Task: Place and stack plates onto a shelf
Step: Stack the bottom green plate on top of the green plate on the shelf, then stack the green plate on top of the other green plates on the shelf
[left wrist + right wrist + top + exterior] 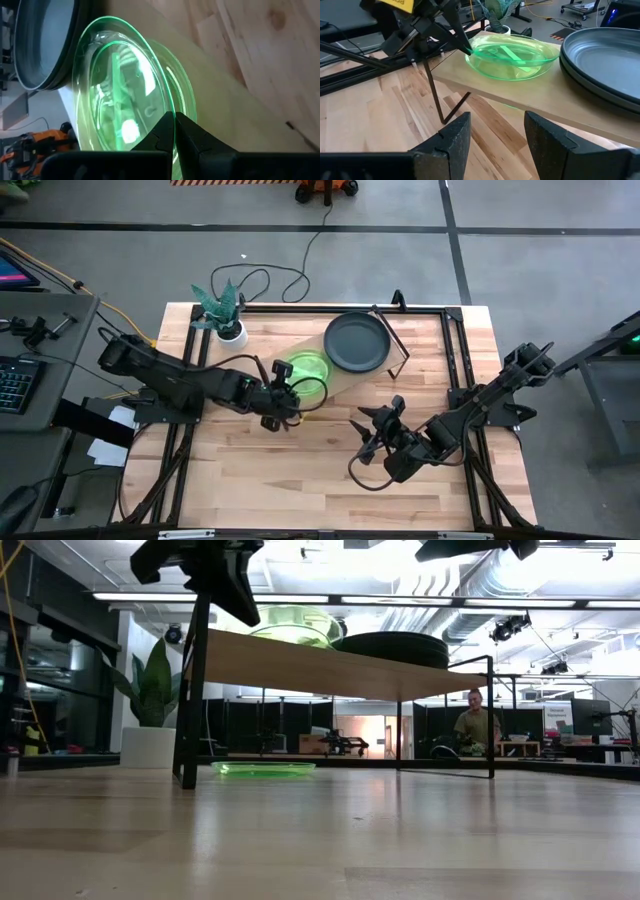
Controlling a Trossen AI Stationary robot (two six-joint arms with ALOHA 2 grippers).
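A translucent green plate is held over another on the light wood shelf, beside dark grey plates stacked on the same board. In the high view the green plate lies left of the dark plates. My left gripper is shut on the green plate's rim, reaching in from the table's left. In the low view another green plate lies flat on the tabletop under the shelf. My right gripper hovers open over the table, near and to the right of the shelf, touching nothing. My left gripper pinches the green plate's rim between its two fingertips, at the plate's left-near edge. The fingers come slanting down, from the table's left and near side. The plate is tilted, its held edge raised above another green plate on the shelf.
A white pot with a green plant stands at the shelf's far-left corner. Thin black rod legs hold the board up. Black frame rails run along the table's sides. A person shows in the room beyond. Bare tabletop lies toward the near edge.
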